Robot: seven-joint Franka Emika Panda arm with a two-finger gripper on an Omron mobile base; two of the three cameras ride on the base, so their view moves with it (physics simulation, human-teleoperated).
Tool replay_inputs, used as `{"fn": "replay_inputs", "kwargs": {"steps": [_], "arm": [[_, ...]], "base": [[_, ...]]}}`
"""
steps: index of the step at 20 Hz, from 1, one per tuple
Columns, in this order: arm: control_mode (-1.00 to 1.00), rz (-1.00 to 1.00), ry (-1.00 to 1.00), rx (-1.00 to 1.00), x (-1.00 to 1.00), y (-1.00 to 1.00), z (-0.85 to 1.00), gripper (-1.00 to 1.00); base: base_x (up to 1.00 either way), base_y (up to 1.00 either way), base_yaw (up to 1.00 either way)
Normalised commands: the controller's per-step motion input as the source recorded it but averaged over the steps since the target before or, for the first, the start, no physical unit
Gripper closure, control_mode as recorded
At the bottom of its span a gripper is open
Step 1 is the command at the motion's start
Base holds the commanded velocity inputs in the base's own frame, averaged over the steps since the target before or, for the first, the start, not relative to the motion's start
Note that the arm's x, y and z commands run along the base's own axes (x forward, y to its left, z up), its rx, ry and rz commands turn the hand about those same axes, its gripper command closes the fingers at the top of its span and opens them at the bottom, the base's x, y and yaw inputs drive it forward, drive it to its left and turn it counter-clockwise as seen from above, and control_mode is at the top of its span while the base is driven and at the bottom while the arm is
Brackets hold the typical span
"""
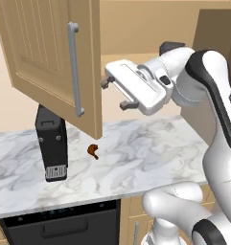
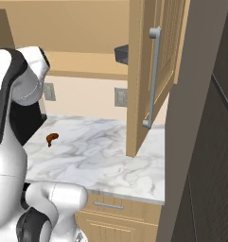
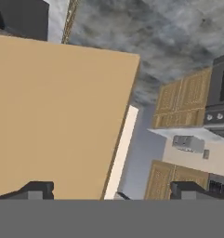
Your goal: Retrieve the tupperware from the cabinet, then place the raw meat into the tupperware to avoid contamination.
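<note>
The gripper [image 1: 116, 93] is raised above the counter, beside the edge of the open cabinet door [image 1: 50, 57], with its two dark fingers [image 1: 129, 104] spread wide apart and nothing between them. In the hand view the fingertips [image 3: 36, 189] stand at the bottom corners, well apart, facing a flat tan panel of the cabinet [image 3: 57, 116]. The door is light tan wood with a recessed panel and carries a long vertical grey bar handle [image 1: 75, 69]. In the right base view the door [image 2: 153, 71] stands swung outward, and behind its edge a dark grey container, the tupperware [image 2: 121, 53], sits on the shelf inside the cabinet; only one corner of it is visible. The raw meat [image 1: 93, 151] lies on the marble countertop [image 1: 145, 148], below the lower corner of the door: a small reddish-brown drumstick-shaped piece, apart from everything else. To its left stands a tall black appliance [image 1: 51, 143], upright on the counter, near the meat but not touching it. Below the counter edge a dark built-in appliance front [image 1: 64, 225] is visible.
</note>
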Motion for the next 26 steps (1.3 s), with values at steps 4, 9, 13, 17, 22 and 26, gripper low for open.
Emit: {"fn": "replay_inputs", "kwargs": {"steps": [4, 9, 13, 17, 22, 26], "arm": [[-1.00, 0.10, 0.32, 0.00, 0.58, 0.39, 0.00, -1.00], [-1.00, 0.14, 0.31, -0.01, 0.49, 0.50, 0.00, -1.00], [-1.00, 0.08, 0.19, -0.09, 0.17, 0.81, -0.03, -1.00], [-1.00, 0.03, 0.13, -0.11, 0.04, 0.93, -0.05, -1.00], [-1.00, -0.09, 0.01, -0.08, 0.06, 0.70, -0.02, -1.00], [-1.00, -0.03, 0.00, 0.00, -0.02, 0.07, 0.00, -1.00]], "base": [[0.00, 0.00, 0.00], [0.00, 0.00, 0.00], [0.00, 0.00, 0.00], [0.00, 0.00, 0.00], [0.00, 0.00, 0.00], [0.00, 0.00, 0.00]]}}
